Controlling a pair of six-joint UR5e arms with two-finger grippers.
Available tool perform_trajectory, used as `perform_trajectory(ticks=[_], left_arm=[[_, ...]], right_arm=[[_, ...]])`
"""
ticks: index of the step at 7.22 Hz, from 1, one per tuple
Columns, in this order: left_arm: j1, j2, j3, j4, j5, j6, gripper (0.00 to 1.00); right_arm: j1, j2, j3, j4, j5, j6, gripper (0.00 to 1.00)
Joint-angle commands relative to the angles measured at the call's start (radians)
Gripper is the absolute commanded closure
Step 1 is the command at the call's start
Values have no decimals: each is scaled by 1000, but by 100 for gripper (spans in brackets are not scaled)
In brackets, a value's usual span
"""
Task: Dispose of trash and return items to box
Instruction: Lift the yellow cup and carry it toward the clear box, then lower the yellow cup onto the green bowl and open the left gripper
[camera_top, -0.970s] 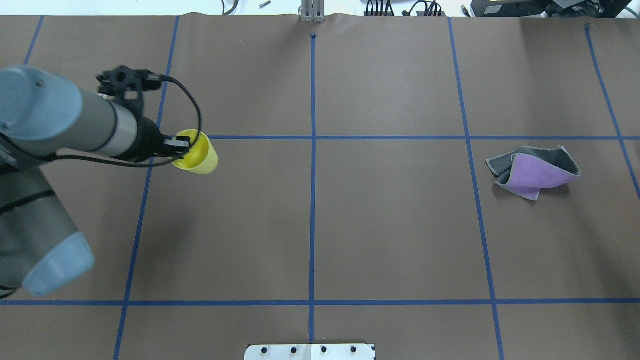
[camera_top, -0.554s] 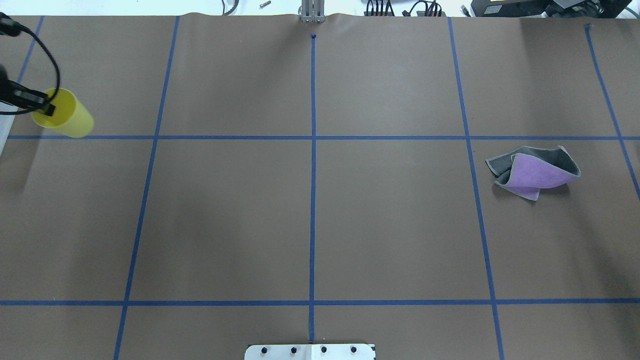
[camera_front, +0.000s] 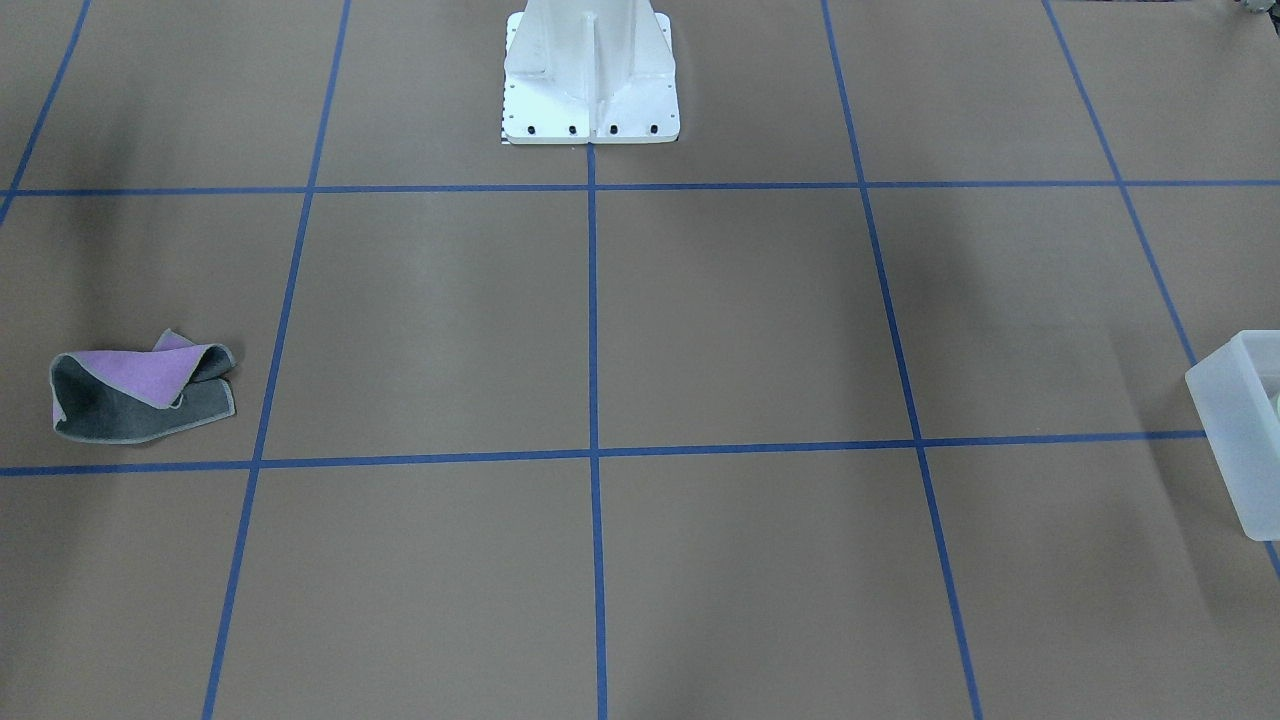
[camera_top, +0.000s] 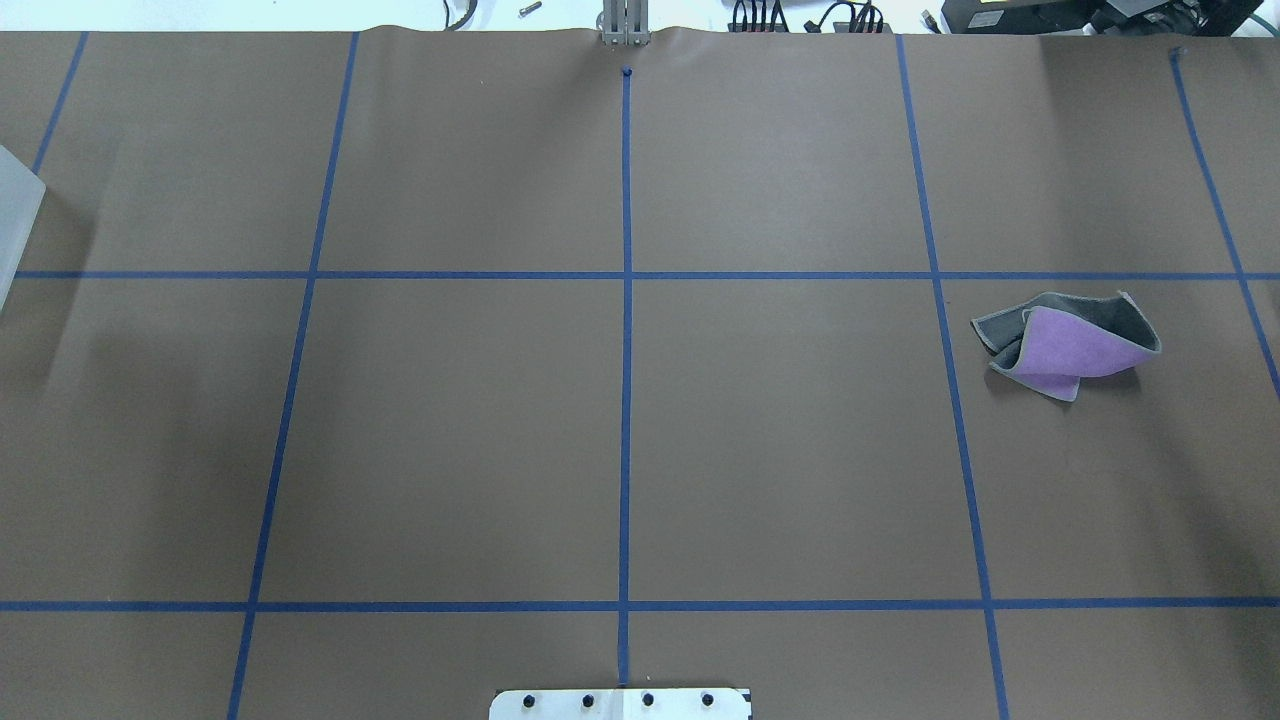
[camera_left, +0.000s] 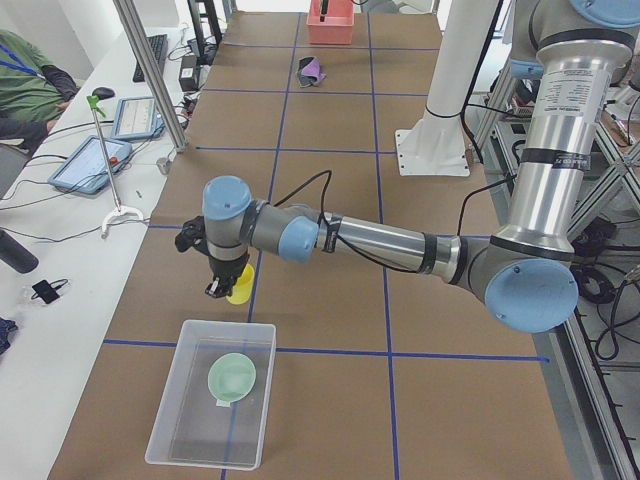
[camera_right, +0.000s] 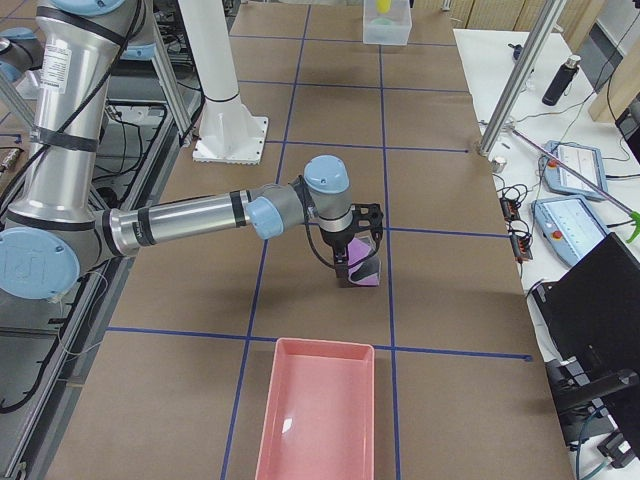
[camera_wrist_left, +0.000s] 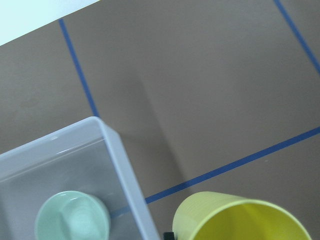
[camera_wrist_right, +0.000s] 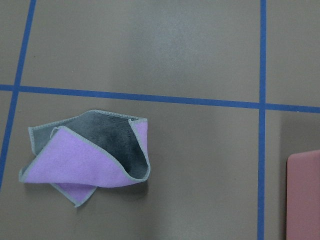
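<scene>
My left gripper (camera_left: 224, 284) is shut on a yellow cup (camera_left: 240, 290) and holds it above the table, just beyond the far end of the frosted white box (camera_left: 215, 390). The left wrist view shows the cup's rim (camera_wrist_left: 240, 220) next to the box wall (camera_wrist_left: 125, 165). A pale green bowl (camera_wrist_left: 72, 220) lies in the box. My right gripper (camera_right: 355, 262) hovers over a crumpled purple-and-grey cloth (camera_wrist_right: 90, 160); it is open. No fingers show in the right wrist view. Neither arm shows in the overhead view.
A pink bin (camera_right: 320, 410) stands on the table near the cloth; its edge shows in the right wrist view (camera_wrist_right: 302, 195). The white robot base (camera_front: 590, 75) stands at the table's middle edge. The box's corner shows at the overhead view's left edge (camera_top: 15, 220).
My left arm has carried the yellow cup leftward and out of the overhead view. The box's corner now shows there. The cloth has not moved.
</scene>
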Motion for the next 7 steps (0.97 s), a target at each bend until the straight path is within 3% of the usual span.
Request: perform_trajectory(ticks=[1, 3, 5, 7], left_arm=[[-28, -34, 318, -293, 5, -41, 100], [-19, -45, 411, -420, 93, -135, 100], [26, -42, 416, -433, 94, -195, 100], [96, -35, 444, -527, 94, -298, 100]], right_arm=[[0, 0, -2, 3, -3, 0, 0], [0, 0, -2, 3, -4, -1, 0], [0, 0, -2, 3, -4, -1, 0], [0, 1, -2, 5, -6, -1, 0]])
